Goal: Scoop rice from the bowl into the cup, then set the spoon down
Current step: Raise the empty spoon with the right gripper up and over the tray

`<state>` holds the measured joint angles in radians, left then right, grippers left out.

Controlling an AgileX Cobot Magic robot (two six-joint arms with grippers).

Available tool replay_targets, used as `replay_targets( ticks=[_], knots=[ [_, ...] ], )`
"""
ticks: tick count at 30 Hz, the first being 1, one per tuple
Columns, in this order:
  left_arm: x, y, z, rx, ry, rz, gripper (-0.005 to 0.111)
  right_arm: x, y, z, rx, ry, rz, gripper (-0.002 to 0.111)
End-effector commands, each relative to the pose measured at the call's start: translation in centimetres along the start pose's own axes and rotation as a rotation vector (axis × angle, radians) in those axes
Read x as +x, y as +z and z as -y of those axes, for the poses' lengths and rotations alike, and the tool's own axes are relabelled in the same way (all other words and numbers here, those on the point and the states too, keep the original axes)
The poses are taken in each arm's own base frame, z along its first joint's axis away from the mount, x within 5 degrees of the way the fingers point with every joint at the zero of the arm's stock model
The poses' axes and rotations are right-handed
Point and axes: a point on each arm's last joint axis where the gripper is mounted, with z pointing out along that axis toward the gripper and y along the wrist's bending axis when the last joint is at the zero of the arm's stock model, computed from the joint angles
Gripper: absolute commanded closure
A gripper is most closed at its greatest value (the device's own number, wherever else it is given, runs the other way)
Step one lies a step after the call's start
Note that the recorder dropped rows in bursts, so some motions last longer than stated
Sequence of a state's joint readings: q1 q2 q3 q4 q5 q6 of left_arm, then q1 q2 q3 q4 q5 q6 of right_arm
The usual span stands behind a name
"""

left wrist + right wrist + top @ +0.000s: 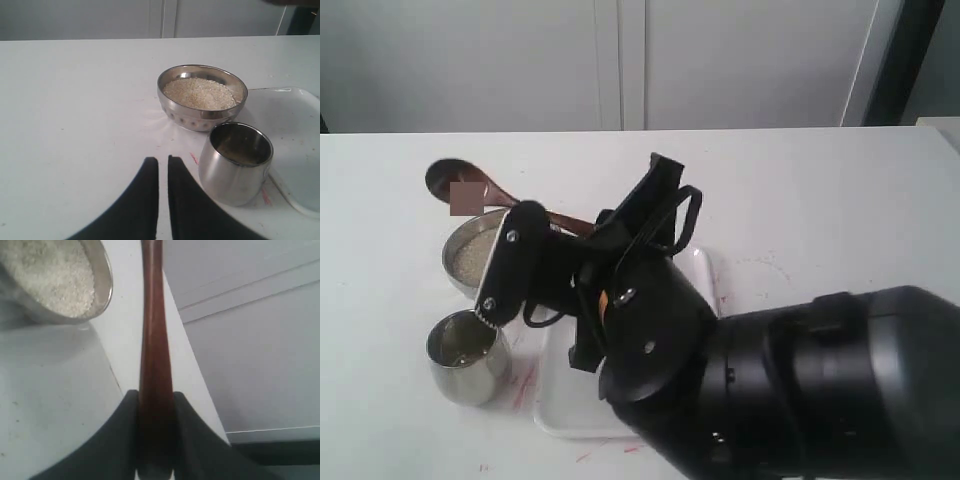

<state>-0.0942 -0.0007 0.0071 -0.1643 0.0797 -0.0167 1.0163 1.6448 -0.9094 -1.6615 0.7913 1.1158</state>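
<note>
**Right arm up front, spoon clamped, head past the bowl**

Black housing of my right arm (800,390) fills the near corner of the exterior view and hides part of the white tray (570,400).

- Right gripper (156,400): jaws narrow, pressed on both sides of the spoon (152,315) low on its handle. Firm hold.
- The handle runs straight out from the fingers and passes beside the rim of the bowl (102,287).
- In the exterior view the oval head sits beyond the bowl's far rim, on the left side, clear of the grains. A small blurred patch covers the neck. Cannot tell whether the head carries anything.
- Rice (199,93): pale heap filling the bowl, well below the rim.
- Cup (235,175): upright on the table (75,100), just beside the bowl on its near side, at the tray's edge. Cannot tell whether the two vessels touch. Dull layer at the bottom of the cup; too dim to name.
- Left gripper (163,162): fingers drawn almost together, only a thin slit, nothing between them. It hangs near the cup, apart from both vessels.
</note>
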Motion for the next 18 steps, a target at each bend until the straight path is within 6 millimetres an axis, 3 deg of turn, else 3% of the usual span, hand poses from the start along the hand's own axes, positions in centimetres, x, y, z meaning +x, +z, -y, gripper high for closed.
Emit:
replay_targets(
  ticks=[1, 7, 18],
  knots=[
    [-0.3, 0.0, 0.0, 0.0, -0.008, 0.01, 0.092, -0.5, -2.0, 2.3, -0.023, 0.187, 0.042, 0.108],
    [-0.3, 0.0, 0.0, 0.0, -0.008, 0.01, 0.092, -0.7, -4.6, 5.8, -0.063, 0.368, 0.004, 0.108],
    [-0.3, 0.0, 0.0, 0.0, -0.008, 0.01, 0.092, -1.7, -8.1, 11.2, -0.249, 0.432, -0.123, 0.108]
  ],
)
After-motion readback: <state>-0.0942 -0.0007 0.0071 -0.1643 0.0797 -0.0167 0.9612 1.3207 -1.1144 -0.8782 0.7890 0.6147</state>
